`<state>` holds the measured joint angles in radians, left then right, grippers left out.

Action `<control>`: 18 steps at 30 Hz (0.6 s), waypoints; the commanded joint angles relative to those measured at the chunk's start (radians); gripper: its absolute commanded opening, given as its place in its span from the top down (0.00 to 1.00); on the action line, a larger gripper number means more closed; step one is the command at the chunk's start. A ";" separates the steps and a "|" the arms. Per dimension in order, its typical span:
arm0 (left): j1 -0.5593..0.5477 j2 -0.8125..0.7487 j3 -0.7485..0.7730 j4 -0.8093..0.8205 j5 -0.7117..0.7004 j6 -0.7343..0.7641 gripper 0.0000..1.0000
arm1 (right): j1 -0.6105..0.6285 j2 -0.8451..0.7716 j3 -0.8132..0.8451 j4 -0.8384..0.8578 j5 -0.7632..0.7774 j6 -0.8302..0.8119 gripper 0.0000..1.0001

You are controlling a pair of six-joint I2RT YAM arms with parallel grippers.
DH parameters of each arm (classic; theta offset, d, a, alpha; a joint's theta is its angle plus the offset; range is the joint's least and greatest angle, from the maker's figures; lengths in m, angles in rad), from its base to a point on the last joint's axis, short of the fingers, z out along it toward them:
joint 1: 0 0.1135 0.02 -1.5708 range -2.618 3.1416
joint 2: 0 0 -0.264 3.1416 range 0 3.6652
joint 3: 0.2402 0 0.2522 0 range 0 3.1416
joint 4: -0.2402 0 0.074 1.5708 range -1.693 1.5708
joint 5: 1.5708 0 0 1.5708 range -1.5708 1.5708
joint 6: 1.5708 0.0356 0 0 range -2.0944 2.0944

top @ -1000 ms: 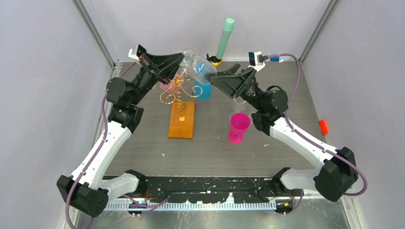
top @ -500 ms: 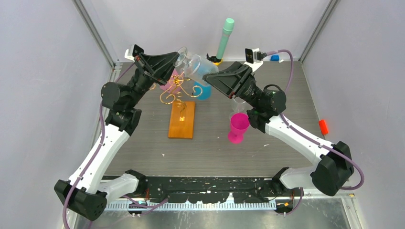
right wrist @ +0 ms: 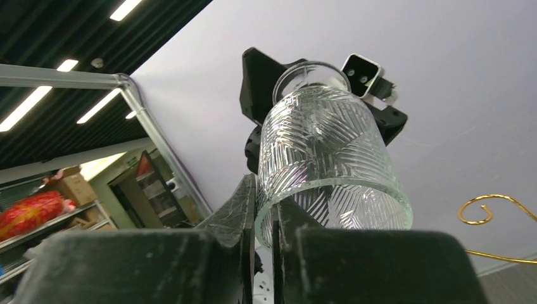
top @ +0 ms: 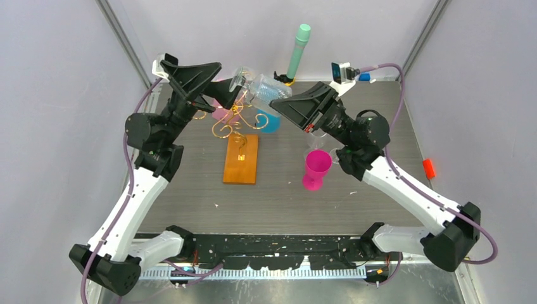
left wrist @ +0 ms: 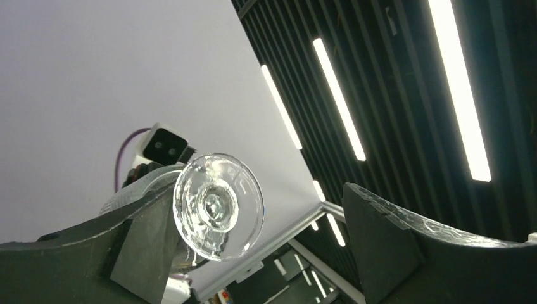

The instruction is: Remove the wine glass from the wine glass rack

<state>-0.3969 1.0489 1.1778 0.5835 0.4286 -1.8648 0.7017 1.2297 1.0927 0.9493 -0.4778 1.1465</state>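
- Up by the rack point(top: 241, 166), right end effector point(right wrist: 265, 196) is pinching the glass point(right wrist: 329, 158) rim.
- Left end effector point(left wrist: 263, 215) is gaping wide beside the foot.

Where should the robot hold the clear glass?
By the bowl's rim, coming in from the open mouth side. The wine glass is tilted in the air with its mouth toward the right gripper, and the thin wall there fits between closed fingers, as that gripper's pinch shows.

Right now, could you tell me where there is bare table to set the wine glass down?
The widest bare tabletop lies along the near edge, in front of the wooden base and the magenta goblet. The far side is crowded: gold wire scrolls, blue glass, wine glass.
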 commanded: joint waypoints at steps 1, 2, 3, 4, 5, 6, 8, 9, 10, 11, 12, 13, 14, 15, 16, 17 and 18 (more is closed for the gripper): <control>0.001 -0.044 0.017 0.031 0.020 0.127 0.04 | 0.005 -0.130 0.091 -0.151 0.092 -0.228 1.00; 0.001 -0.053 0.007 0.020 0.021 0.148 0.03 | 0.005 -0.161 0.097 -0.245 0.126 -0.262 1.00; 0.001 -0.061 -0.003 0.010 0.022 0.170 0.03 | 0.005 -0.175 0.113 -0.296 0.148 -0.329 1.00; 0.001 -0.069 -0.015 0.000 0.022 0.192 0.02 | 0.005 -0.206 0.124 -0.418 0.200 -0.369 1.00; 0.001 -0.078 -0.022 -0.012 0.024 0.219 0.02 | 0.005 -0.232 0.155 -0.560 0.237 -0.443 1.00; 0.001 -0.089 -0.027 -0.025 0.029 0.248 0.02 | 0.005 -0.244 0.175 -0.640 0.323 -0.484 1.00; 0.001 -0.105 -0.017 -0.082 0.045 0.333 0.02 | 0.005 -0.271 0.250 -0.855 0.482 -0.582 1.00; 0.001 -0.112 -0.005 -0.118 0.056 0.383 0.02 | 0.005 -0.283 0.282 -0.996 0.604 -0.645 1.00; 0.003 -0.119 0.013 -0.160 0.067 0.443 0.02 | 0.005 -0.287 0.311 -1.062 0.664 -0.689 1.00; 0.002 -0.125 0.036 -0.213 0.076 0.529 0.02 | 0.005 -0.291 0.331 -1.197 0.783 -0.706 1.00; 0.002 -0.131 0.069 -0.273 0.085 0.604 0.02 | 0.005 -0.291 0.365 -1.263 0.836 -0.732 1.00; 0.003 -0.137 0.109 -0.344 0.091 0.690 0.02 | 0.005 -0.291 0.383 -1.382 0.946 -0.738 1.00; 0.003 -0.141 0.149 -0.425 0.092 0.777 0.02 | 0.005 -0.290 0.416 -1.445 0.995 -0.736 1.00; 0.002 -0.145 0.188 -0.502 0.087 0.856 0.02 | 0.005 -0.290 0.431 -1.557 1.078 -0.730 1.00; 0.001 -0.152 0.220 -0.566 0.077 0.930 0.02 | 0.005 -0.291 0.455 -1.614 1.107 -0.724 1.00; 0.002 -0.162 0.243 -0.633 0.057 0.990 0.02 | 0.005 -0.297 0.463 -1.719 1.141 -0.718 1.00; 0.003 -0.171 0.259 -0.687 0.029 1.046 0.02 | 0.005 -0.302 0.472 -1.765 1.152 -0.705 1.00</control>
<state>-0.3973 0.9379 1.3273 0.1650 0.4873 -1.1824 0.7082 0.9401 1.4975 -0.4416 0.3954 0.4904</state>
